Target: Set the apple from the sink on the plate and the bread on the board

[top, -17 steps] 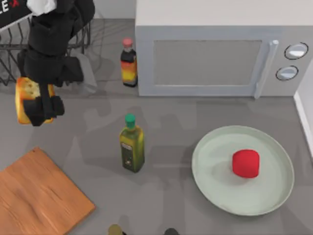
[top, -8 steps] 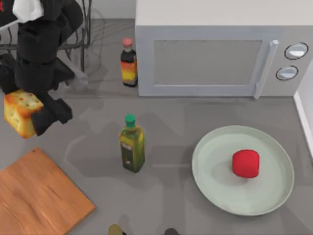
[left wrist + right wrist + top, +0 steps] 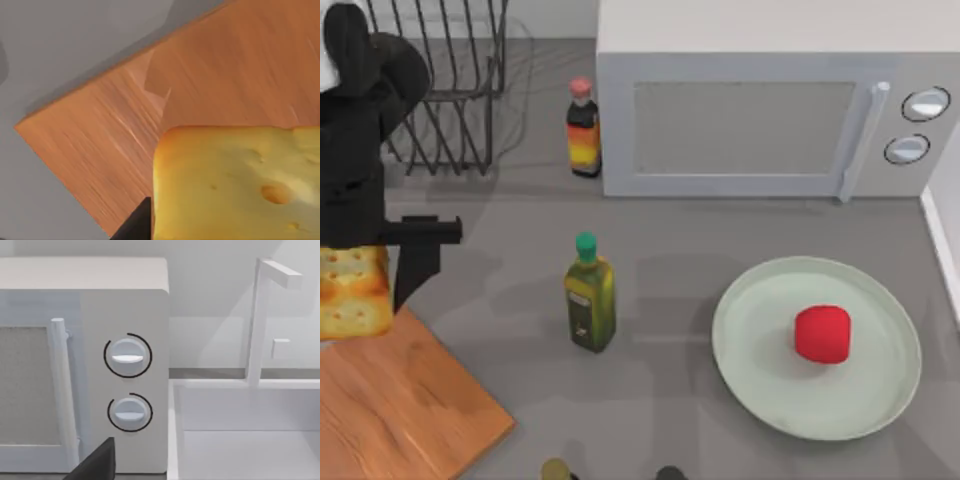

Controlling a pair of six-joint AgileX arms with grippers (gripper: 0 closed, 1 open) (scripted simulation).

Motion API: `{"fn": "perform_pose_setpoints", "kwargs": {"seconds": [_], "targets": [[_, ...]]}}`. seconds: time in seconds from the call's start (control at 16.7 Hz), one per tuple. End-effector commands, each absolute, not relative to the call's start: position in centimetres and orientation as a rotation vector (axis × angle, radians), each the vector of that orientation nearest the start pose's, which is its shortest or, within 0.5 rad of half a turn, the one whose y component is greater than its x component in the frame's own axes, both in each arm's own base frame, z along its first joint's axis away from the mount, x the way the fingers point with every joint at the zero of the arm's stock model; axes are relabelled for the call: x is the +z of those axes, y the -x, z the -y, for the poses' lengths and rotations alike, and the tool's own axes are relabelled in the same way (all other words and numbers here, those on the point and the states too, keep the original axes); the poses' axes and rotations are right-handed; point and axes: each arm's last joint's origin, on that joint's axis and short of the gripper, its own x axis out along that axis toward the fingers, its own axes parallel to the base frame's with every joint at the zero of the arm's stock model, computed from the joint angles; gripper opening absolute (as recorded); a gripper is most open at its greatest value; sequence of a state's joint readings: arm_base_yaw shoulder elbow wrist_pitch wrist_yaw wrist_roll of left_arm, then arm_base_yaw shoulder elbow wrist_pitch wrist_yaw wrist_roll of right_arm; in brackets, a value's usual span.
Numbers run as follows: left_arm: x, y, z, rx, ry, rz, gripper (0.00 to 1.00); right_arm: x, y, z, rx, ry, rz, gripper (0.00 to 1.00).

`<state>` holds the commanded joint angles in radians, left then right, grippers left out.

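the left gripper (image 3: 365, 290) is at the table's left edge, clamped on the bread (image 3: 355, 292), which sits over the far corner of the board (image 3: 400, 405). in the left wrist view the bread (image 3: 240, 182) fills the near part with the board (image 3: 150, 110) below it; whether they touch cannot be told. the apple (image 3: 822, 333) lies on the plate (image 3: 750, 340) at the right, right of its middle. an oil bottle (image 3: 589, 295) stands between board and plate. the right wrist view looks at the microwave (image 3: 125, 380) and sink (image 3: 250, 440); a dark piece of the right gripper (image 3: 95, 465) shows, and i cannot tell how it is set.
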<state>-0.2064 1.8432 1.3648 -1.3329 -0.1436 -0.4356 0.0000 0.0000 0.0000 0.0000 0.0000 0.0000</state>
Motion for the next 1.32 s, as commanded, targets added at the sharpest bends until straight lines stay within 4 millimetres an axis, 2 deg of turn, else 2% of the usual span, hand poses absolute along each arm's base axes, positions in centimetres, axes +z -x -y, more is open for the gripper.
{"fn": "perform_pose_setpoints", "kwargs": {"seconds": [0.36,0.66,0.9,1.32], "targets": [[19.0,-26.7,3.6,0.899,0.650,-1.553,0.00,16.0,-10.6,0.1,0.000,0.000,0.000,1.00],[18.8,-23.5,2.5,1.138,1.051,-1.355,0.00,16.0,-10.6,0.1,0.000,0.000,0.000,1.00],[18.6,-22.4,2.2,1.196,1.182,-1.286,0.00,16.0,-10.6,0.1,0.000,0.000,0.000,1.00],[18.3,-22.4,2.3,1.193,1.177,-1.289,0.00,16.0,-10.6,0.1,0.000,0.000,0.000,1.00]]}}
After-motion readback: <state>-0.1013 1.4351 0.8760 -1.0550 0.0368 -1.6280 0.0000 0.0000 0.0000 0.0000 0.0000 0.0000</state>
